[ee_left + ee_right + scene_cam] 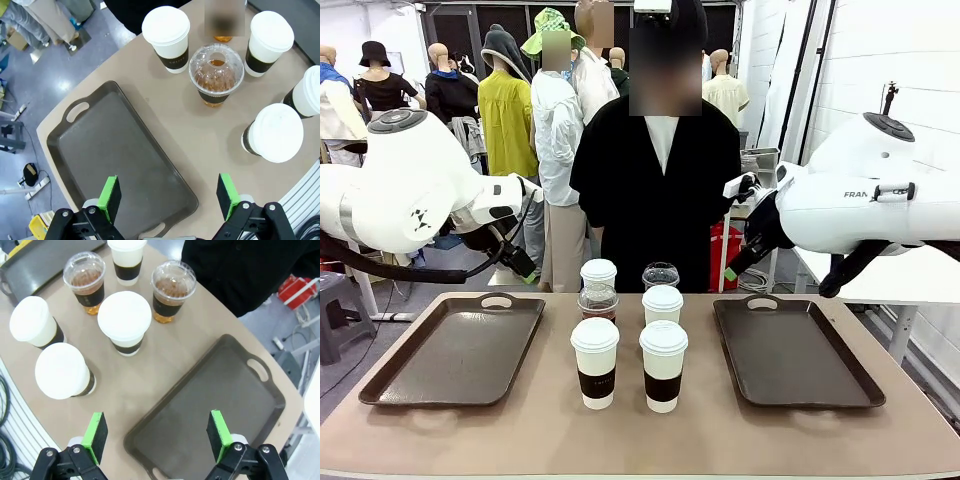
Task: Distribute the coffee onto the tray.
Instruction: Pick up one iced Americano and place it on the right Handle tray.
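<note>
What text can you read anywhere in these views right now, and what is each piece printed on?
"FRAN": on the white right arm, cut off after those letters.
Small print on the brown sleeve of a paper cup: too small to read.
Nothing else is legible.
</note>
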Controlling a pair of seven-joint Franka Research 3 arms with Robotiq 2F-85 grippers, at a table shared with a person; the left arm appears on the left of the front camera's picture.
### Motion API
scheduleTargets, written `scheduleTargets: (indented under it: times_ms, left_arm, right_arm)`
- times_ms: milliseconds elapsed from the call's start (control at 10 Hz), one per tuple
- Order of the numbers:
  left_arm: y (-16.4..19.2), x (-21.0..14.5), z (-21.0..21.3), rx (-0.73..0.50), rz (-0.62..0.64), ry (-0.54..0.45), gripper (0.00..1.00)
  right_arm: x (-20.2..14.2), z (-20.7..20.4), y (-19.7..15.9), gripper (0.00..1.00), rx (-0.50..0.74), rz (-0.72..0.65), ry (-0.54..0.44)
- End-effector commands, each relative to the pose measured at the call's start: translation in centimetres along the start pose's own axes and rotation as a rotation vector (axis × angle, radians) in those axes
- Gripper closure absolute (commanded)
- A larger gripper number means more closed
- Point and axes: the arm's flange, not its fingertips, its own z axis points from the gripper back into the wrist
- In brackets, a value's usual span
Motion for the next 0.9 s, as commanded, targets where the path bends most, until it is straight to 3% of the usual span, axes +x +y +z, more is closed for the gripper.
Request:
scheduleTargets:
  times_ms: [0, 500, 800]
  left_arm:
    - [0.7, -1.0, 1.1, -0.092, -0.067, -0.065, 0.0]
    - [3.0, -3.0, 2.2, -0.288, -0.206, -0.255, 0.0]
    - [3.5, -4.2, 1.6, -0.336, -0.17, -0.34, 0.0]
  right_arm:
    - [-1.2, 1.4, -1.3, 0.0, 0.102, 0.031, -0.103]
    - [-4.4, 3.8, -4.2, 0.0, 0.216, 0.107, -0.269]
    - [-7.1, 3.5, -5.0, 0.0, 0.291, 0.155, -0.357]
